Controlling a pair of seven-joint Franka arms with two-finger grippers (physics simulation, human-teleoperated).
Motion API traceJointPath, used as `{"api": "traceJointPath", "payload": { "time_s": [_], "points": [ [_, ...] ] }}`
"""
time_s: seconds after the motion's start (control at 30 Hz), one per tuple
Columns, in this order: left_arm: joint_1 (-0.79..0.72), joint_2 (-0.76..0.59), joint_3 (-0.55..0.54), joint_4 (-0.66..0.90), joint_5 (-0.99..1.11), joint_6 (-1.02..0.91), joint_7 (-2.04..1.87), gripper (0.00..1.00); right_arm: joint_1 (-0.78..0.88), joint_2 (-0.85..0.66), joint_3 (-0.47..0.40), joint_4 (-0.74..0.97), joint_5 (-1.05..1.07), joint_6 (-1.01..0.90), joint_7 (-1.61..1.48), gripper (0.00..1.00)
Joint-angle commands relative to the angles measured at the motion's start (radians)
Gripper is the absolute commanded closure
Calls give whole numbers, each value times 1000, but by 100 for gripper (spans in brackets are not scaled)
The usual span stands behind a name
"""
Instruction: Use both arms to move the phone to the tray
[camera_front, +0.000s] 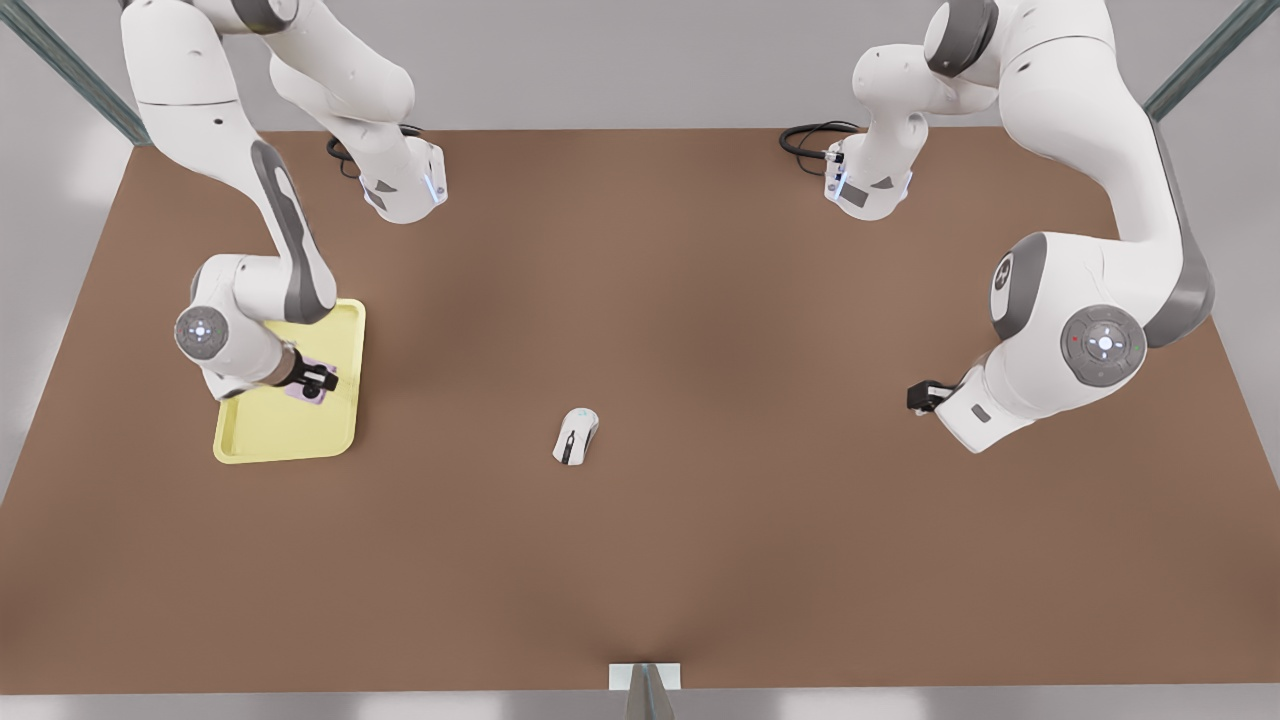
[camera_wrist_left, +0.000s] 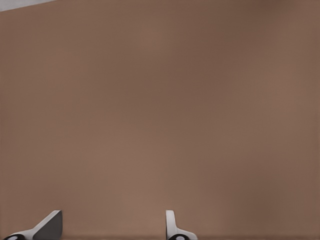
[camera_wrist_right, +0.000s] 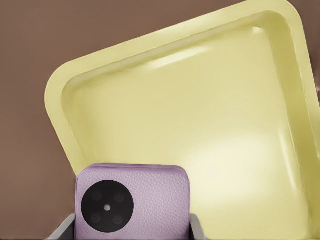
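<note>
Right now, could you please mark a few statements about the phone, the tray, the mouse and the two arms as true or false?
1. The right gripper grips the phone above the tray. True.
2. The phone lies on the bare table beside the mouse. False: it sits between the right gripper's jaws, over the tray.
3. The white mouse lies on the brown table, apart from the tray. True.
4. The left gripper holds the mouse. False: its jaws are open and empty, and it waits over bare table at the front view's right.
5. The tray is blue. False: it is pale yellow.
</note>
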Motion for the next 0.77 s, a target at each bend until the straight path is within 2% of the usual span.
{"api": "traceJointPath", "payload": {
  "time_s": [0.0, 0.03, 0.07, 0.2, 0.23, 0.27, 0.3, 0.37, 0.43, 0.47, 0.5, 0.6, 0.63, 0.67, 0.7, 0.73],
  "points": [
    [0, 0, 0, 0, 0, 7, 0, 0, -30, 3, -3, -8, -41, 23, -556, 23],
    [0, 0, 0, 0, 0, 7, 0, 0, -31, 18, -4, -10, -40, 37, -556, 14],
    [0, 1, 0, 0, 0, 7, 0, 0, -44, 22, -3, -8, -40, 40, -559, 0],
    [0, -13, 1, 0, -1, 2, 3, 0, -42, 3, 0, 16, -40, 20, -553, 0],
    [0, -39, 15, -7, -3, -7, 5, 0, -2, -14, 2, 88, -40, -83, -544, 0],
    [0, -68, 23, -12, -4, -51, 31, 0, 70, -23, -6, 188, -38, -192, -503, 0],
    [0, -98, 37, -14, -4, -99, 63, 0, 148, -18, -11, 338, -38, -380, -426, 0],
    [0, -160, 57, -78, -6, -90, 68, 0, 280, -1, -87, 621, -24, -610, -408, 0],
    [-2, -174, 58, -98, -7, -74, 68, 0, 254, -12, -90, 779, 20, -672, -414, 0],
    [-3, -169, 61, -96, -7, -67, 68, 0, 219, -17, -90, 851, 102, -748, -417, 0],
    [-2, -167, 61, -96, -6, -62, 68, 0, 219, -14, -87, 940, 91, -838, -418, 0],
    [-2, -164, 63, -95, -4, -62, 66, 0, 223, -60, -90, 902, 82, -853, -443, 0],
    [-2, -163, 63, -95, -4, -64, 66, 0, 341, -58, -210, 903, 83, -865, -441, 0],
    [-2, -163, 63, -95, -4, -64, 66, 0, 343, -52, -225, 902, 95, -858, -441, 0],
    [-2, -163, 63, -95, -4, -64, 66, 0, 309, -49, -190, 908, 97, -861, -440, 0],
    [-2, -163, 63, -95, -4, -64, 66, 0, 234, -49, -100, 906, 83, -858, -437, 0]
  ]
}}
